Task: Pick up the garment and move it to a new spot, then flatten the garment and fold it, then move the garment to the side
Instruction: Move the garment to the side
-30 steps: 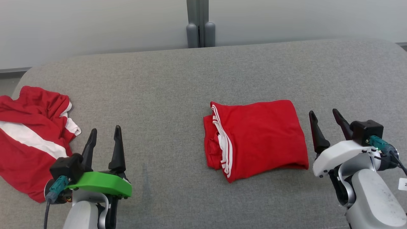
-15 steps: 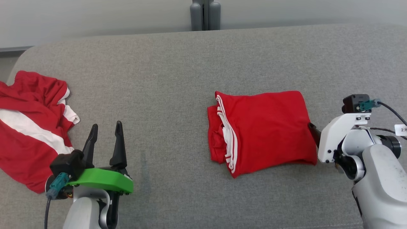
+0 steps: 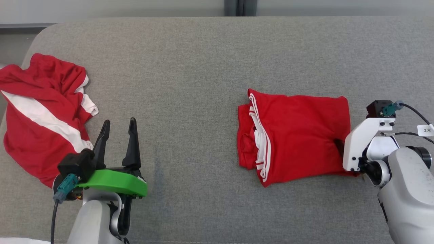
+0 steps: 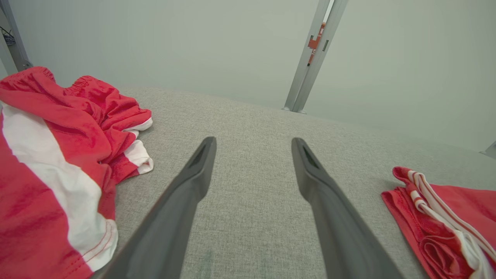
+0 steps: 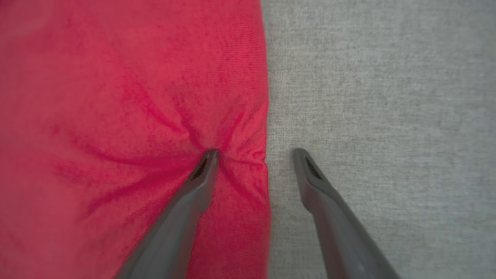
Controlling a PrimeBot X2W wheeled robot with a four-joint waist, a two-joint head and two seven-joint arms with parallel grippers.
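- my right gripper [image 5: 254, 153]: jaws wide apart, clamped on nothing.
- the folded garment [image 3: 298, 135], red with white trim, lies flat on the grey cushion [image 3: 203, 61], right of centre in the head view.
- right wrist view: my right gripper straddles the folded garment's edge. one fingertip presses into the red cloth just inside that edge, and creases radiate from the tip. the other finger is over bare grey cushion just beside the edge.
- i cannot tell whether that second tip touches the cushion; the view there is soft and close.
- head view: my right wrist's white housing sits at the folded garment's right edge and covers most of the fingers. a dark piece of one finger shows against the cloth, with a dimple around it.
- my left gripper [image 3: 119, 121]: jaws apart, nothing between them, fingers pointing across bare cushion.
- the folded garment lies well apart from my left gripper, off to its right. its layered, white-trimmed edges face that gripper.
- a crumpled garment [image 3: 44, 112], red with a white band, lies at the cushion's left end, just beside my left gripper and outside its jaws.
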